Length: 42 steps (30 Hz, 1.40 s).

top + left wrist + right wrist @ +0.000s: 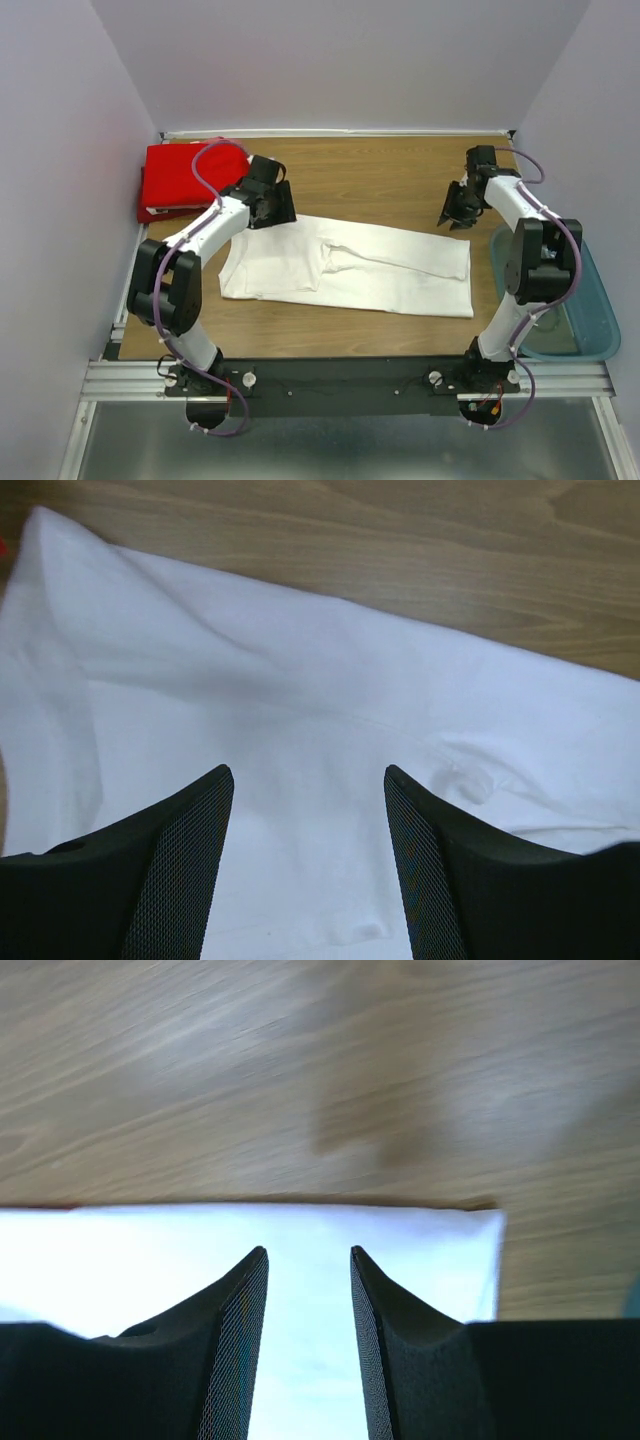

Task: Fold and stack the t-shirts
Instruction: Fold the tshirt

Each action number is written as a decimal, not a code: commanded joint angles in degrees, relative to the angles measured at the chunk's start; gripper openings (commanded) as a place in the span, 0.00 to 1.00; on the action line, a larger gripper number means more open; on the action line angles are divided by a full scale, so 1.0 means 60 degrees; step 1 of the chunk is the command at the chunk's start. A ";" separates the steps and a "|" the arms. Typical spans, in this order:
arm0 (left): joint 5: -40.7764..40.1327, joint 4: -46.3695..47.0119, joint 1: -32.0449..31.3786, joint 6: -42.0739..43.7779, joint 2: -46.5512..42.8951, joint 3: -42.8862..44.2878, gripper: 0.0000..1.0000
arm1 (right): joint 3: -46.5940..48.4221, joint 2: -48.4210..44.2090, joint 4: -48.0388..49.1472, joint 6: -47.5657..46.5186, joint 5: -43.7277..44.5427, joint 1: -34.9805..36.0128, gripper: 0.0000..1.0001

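Wood-grain table [400, 170], boxed in by plain pale walls [350, 60] at back, L and R; a metal rail [350, 372] runs along the near edge w/ both arm bases bolted to it. Red tee [170, 180] sits folded in the far-left corner, right against the walls. White tee [370, 270] lies flat across the middle of the table, long side running L to R, partly folded, a sleeve fold showing near its centre; it is only a little apart from the red one. A blue-tinted tub [590, 320] sits off the table's right edge, beside the right arm. Left claw [272, 208] hangs over the white tee's far-left corner; right claw [455, 212] is over bare wood beyond the tee's far-right end, not touching cloth. Top view gives layout only; the gaps betw. the fingers are hard to read there. Left wrist view fills that in: the jaws stand wide, nothing betw. them, wrinkled white cloth below and a strip of wood beyond. Right wrist view: the jaws stand narrowly apart, also holding nothing, w/ the tee's straight edge and one square corner below, wood past it, picture blurred. Neither wrist view shows the red tee clearly, nor the tub or walls.
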 commanded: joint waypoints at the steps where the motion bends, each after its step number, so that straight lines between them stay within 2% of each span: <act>1: 0.0929 0.0563 -0.0272 -0.0376 0.0440 -0.0820 0.70 | -0.0079 -0.0462 0.0151 -0.0144 -0.0767 0.0551 0.46; 7: 0.1266 0.0903 -0.0345 -0.0217 0.1245 -0.0997 0.70 | -0.1060 -0.0535 0.0547 0.0061 -0.1558 0.0991 0.45; 15: 0.1164 0.0801 -0.0506 0.0340 0.2884 0.0159 0.69 | -0.2378 -0.0564 0.0591 0.0295 -0.1968 0.1050 0.45; 24: 0.1004 -0.0384 -0.0594 0.1321 0.5008 0.3377 0.69 | -0.3770 -0.1428 0.0241 0.1174 -0.1603 0.1079 0.45; 31: 0.0945 -0.1396 -0.0594 0.1790 0.6738 0.6353 0.69 | -0.4108 -0.2204 -0.0214 0.1731 -0.1500 0.1284 0.45; 36: 0.1090 -0.1836 -0.0594 0.1966 0.7894 0.8242 0.69 | -0.4167 -0.2483 -0.0390 0.2331 -0.1529 0.1854 0.45; 42: 0.1238 -0.2012 -0.0594 0.1937 0.8234 0.9212 0.68 | -0.3626 -0.2937 -0.0930 0.2523 -0.0800 0.1958 0.45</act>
